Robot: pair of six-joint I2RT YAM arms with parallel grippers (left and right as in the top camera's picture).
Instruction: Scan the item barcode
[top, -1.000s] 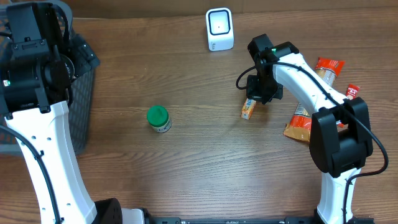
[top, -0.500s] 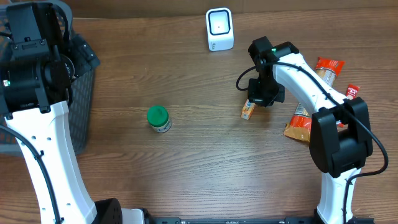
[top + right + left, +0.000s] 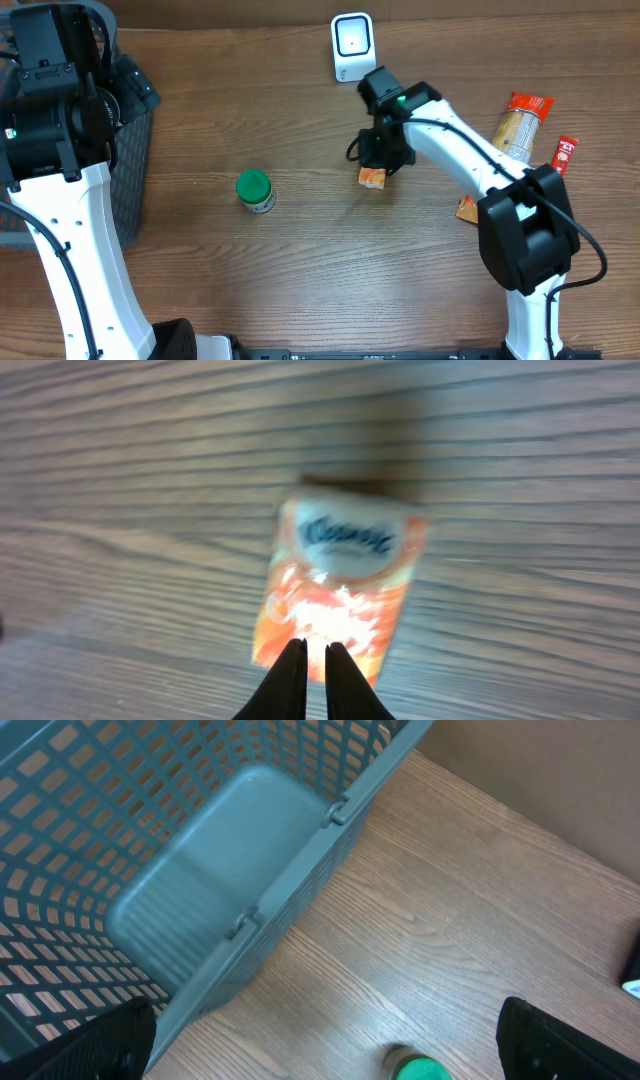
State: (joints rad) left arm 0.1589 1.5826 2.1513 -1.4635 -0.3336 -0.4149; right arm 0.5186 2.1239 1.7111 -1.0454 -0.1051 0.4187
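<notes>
**Fig. Orange packet (image 3: 372, 177) carried by the right gripper (image 3: 385, 155) just below the scanner (image 3: 352, 47).**

The packet is seen at centre frame in the overhead view, pinched at its lower edge between the nearly closed jaws of the right gripper; in the right wrist view its long axis is seen to run up the frame, in line with the fingers; the scanner lies up-frame and slightly left of it, near but apart, and its window is judged the face to be met; the left gripper (image 3: 335, 1045) is held wide open and empty beside the basket (image 3: 180, 870) at far left, so the right arm is much the nearer; against the earlier frame, packet and gripper have been shifted leftward together, while the green-lidded jar (image 3: 254, 191) is unmoved.
</notes>
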